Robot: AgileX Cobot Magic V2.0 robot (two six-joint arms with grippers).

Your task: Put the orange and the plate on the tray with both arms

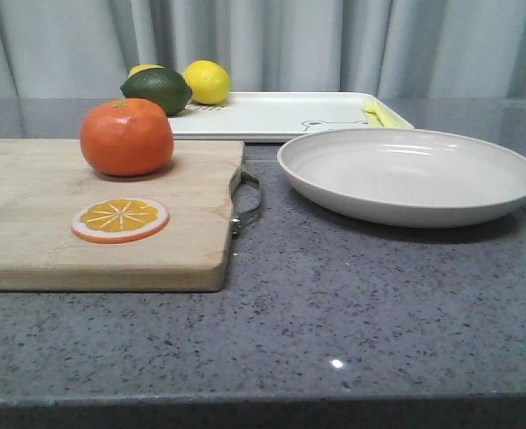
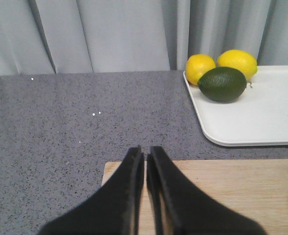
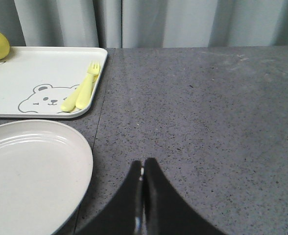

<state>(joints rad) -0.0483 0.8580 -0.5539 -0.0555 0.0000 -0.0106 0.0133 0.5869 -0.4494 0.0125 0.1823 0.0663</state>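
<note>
Both black hands, left hand and right hand, pressed together; round orange on wooden board.

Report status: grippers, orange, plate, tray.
Both grippers, left and right, shut, empty. Orange on cutting board, plate on table, neither on tray. Lemons, lime occupy tray's left end.

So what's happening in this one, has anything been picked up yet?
Nothing is held yet. The orange sits on the wooden cutting board beside an orange slice, and the plate rests on the counter in front of the tray. The tray carries two lemons, a lime and a yellow fork. The left gripper and right gripper are both shut and empty.
</note>
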